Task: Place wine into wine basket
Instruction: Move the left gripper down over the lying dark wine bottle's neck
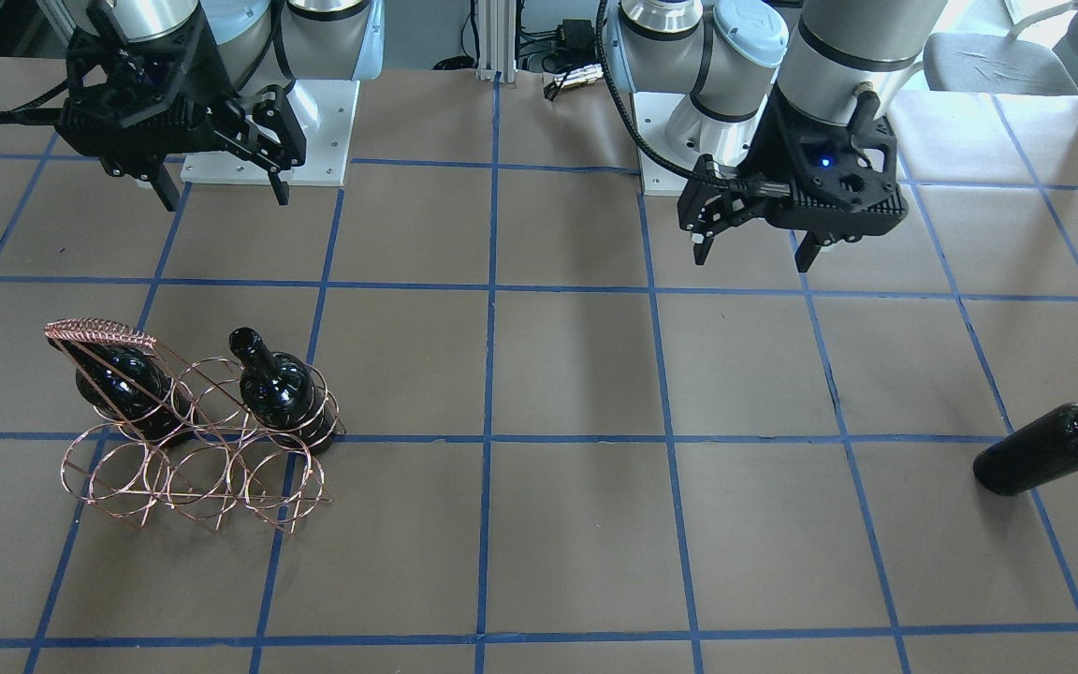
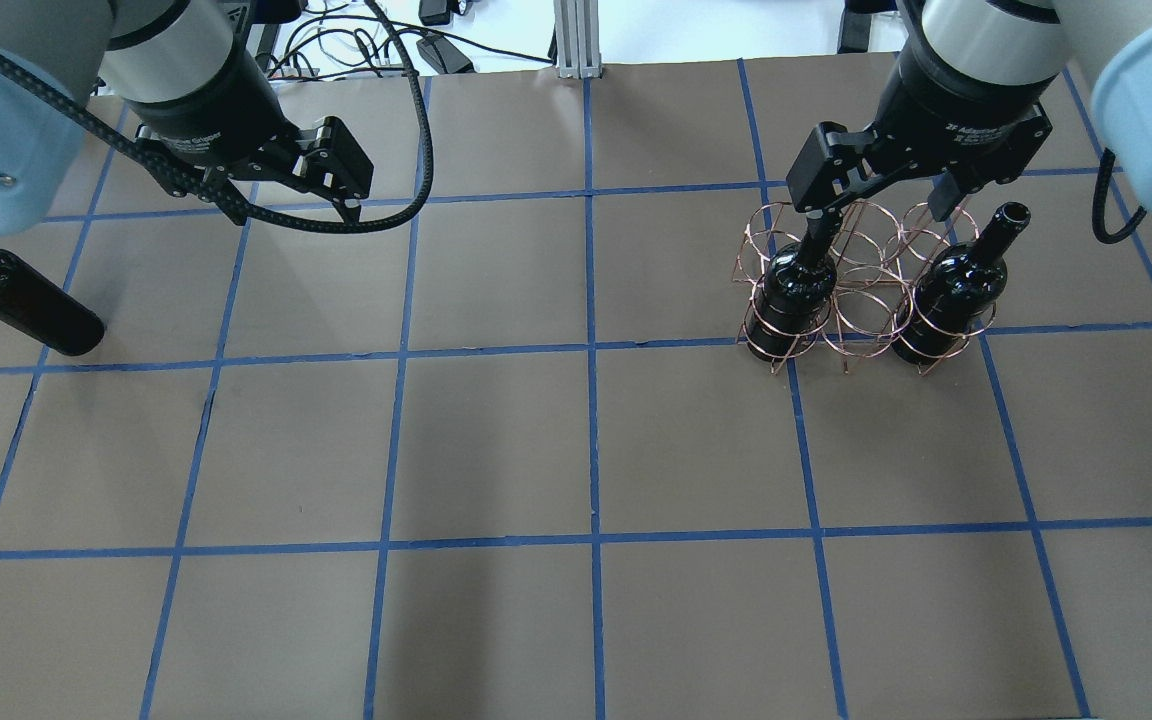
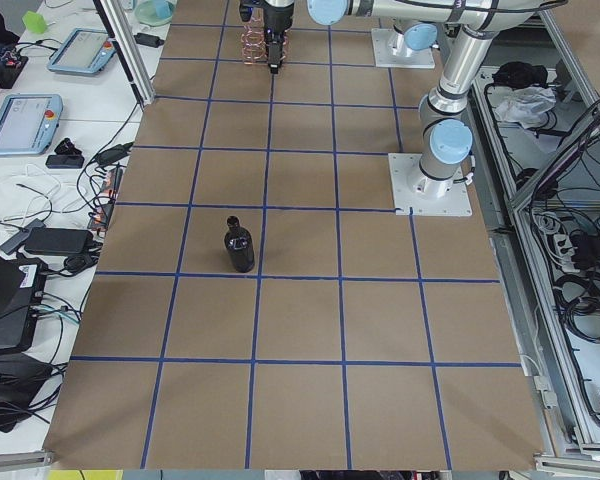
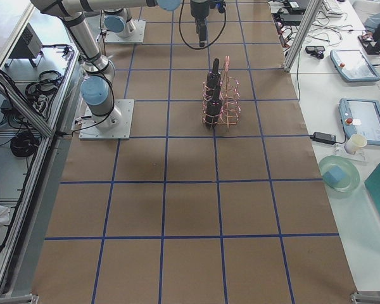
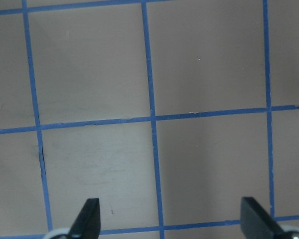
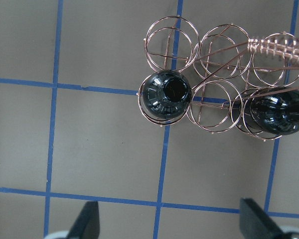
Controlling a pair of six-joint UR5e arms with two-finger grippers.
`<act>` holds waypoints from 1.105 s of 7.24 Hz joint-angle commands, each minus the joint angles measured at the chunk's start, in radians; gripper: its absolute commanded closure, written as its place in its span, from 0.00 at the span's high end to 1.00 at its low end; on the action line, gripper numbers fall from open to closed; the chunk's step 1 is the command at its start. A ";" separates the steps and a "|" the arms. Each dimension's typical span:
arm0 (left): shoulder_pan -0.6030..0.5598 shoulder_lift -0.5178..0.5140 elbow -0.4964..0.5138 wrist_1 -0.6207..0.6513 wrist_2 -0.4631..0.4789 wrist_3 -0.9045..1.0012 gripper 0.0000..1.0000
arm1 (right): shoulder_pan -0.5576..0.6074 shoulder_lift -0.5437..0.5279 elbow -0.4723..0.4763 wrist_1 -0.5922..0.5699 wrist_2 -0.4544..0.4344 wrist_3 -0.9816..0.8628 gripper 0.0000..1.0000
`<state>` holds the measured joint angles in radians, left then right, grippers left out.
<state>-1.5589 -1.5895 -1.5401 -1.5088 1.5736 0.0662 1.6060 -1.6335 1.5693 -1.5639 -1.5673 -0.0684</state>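
Observation:
The wine basket (image 1: 99, 330) of copper wire stands on my right side of the table. Two dark wine bottles (image 1: 275, 391) (image 1: 127, 388) stand upright in the end cells of its row nearer the robot; the middle cell and the far row are empty. In the overhead view the basket (image 2: 866, 322) is below my right gripper (image 2: 876, 190), which is open and empty above it. The right wrist view shows the basket's handle (image 6: 281, 47) and one bottle's mouth (image 6: 165, 94). A third wine bottle (image 2: 21, 300) stands alone at far left. My left gripper (image 2: 316, 190) is open, empty, apart from it.
The table is brown paper with a blue tape grid (image 2: 591, 350). The arm bases (image 1: 268, 131) stand on the robot's side. In the exterior left view the lone bottle (image 3: 241, 248) stands upright, with cables and tablets off the table's edge (image 3: 40, 120).

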 commanded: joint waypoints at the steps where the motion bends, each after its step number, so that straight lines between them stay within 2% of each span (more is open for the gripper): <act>1: 0.177 -0.020 0.014 0.022 -0.023 0.169 1.00 | 0.000 0.000 0.000 -0.002 0.012 0.007 1.00; 3: 0.394 -0.074 0.032 0.067 -0.058 0.309 1.00 | 0.000 0.003 0.000 -0.001 0.010 0.007 1.00; 5: 0.547 -0.145 0.084 0.096 -0.059 0.369 1.00 | 0.000 0.003 0.000 0.001 0.009 -0.002 1.00; 8: 0.620 -0.233 0.132 0.165 -0.056 0.480 1.00 | 0.000 0.011 0.000 -0.001 0.010 0.007 1.00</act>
<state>-0.9656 -1.7871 -1.4188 -1.3743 1.5176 0.5144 1.6060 -1.6241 1.5693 -1.5640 -1.5563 -0.0632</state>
